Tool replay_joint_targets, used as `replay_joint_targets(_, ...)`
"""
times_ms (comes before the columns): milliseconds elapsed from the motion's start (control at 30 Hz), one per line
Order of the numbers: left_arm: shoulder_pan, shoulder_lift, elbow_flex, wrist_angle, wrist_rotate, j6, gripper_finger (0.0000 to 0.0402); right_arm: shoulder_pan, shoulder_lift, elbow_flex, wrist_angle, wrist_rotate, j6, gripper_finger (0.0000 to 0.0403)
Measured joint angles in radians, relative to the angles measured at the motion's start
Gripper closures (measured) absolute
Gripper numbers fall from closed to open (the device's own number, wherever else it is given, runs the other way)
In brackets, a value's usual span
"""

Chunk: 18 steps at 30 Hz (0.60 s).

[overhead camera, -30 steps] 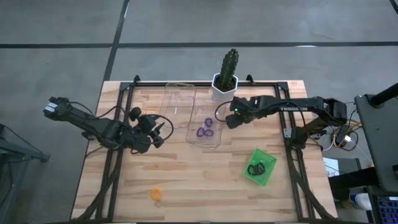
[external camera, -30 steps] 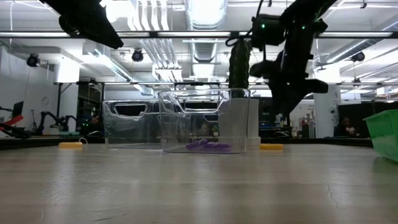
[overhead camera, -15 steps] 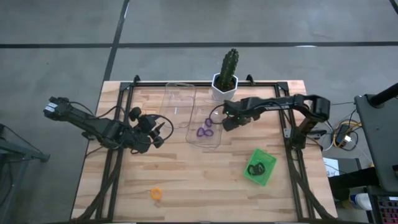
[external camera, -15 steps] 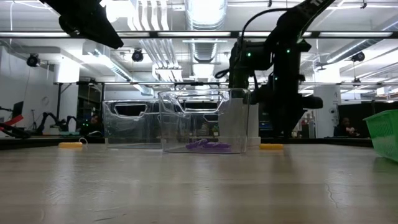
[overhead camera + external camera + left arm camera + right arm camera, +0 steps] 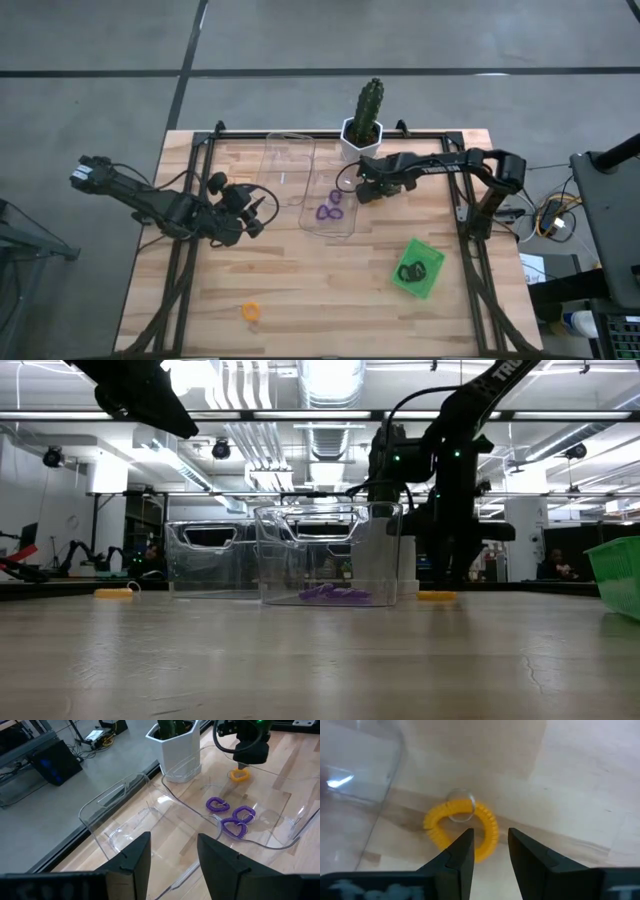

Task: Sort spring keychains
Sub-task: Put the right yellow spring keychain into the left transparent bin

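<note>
Everything here is placed from the clear tray (image 5: 344, 230) that holds three purple spring keychains (image 5: 330, 207).

Well in front of it, near the front edge of the wooden table (image 5: 320, 290), one orange spring keychain (image 5: 250, 311) lies alone, unsorted. Front-right of it stands the green square tray (image 5: 436, 272), with black spring keychains (image 5: 413, 269) coiled inside.

Level with the tray on its left, the left gripper (image 5: 262, 212) hangs above the boards. Its fingers are parted with nothing between them, and it has not stirred over the last second.

The change is on the tray's right. The right gripper (image 5: 363, 190) has slid in from further right and dropped. It now hovers directly over a second orange keychain (image 5: 240, 775) that lies flat on the wood, just outside the tray's right wall. Its fingers stand a little apart, and the ring shows below the gap, not yet pinched. I judge this is the line-up for the next pick. The purple and black groups already have trays, so orange looks like the colour still to be sorted.

Behind and left of the tray sits a second clear tray (image 5: 290, 165) with no keychain showing in it. Behind and right is a white pot with a cactus (image 5: 361, 140).

White lettering on the right arm is cut off in the low view and unreadable. Writing on that arm also shows in the high view.
</note>
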Motion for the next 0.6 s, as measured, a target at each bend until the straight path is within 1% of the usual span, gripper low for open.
replay_joint_targets(233, 0.000, 0.000, 0.000, 0.000, 0.000, 0.000, 0.0248, -0.008, 0.002, -0.011, -0.002, 0.022, 0.022, 0.0289)
replay_joint_targets(600, 0.000, 0.000, 0.000, 0.002, 0.000, 0.000, 0.0248, -0.007, 0.001, -0.033, 0.004, 0.021, 0.050, 0.0289)
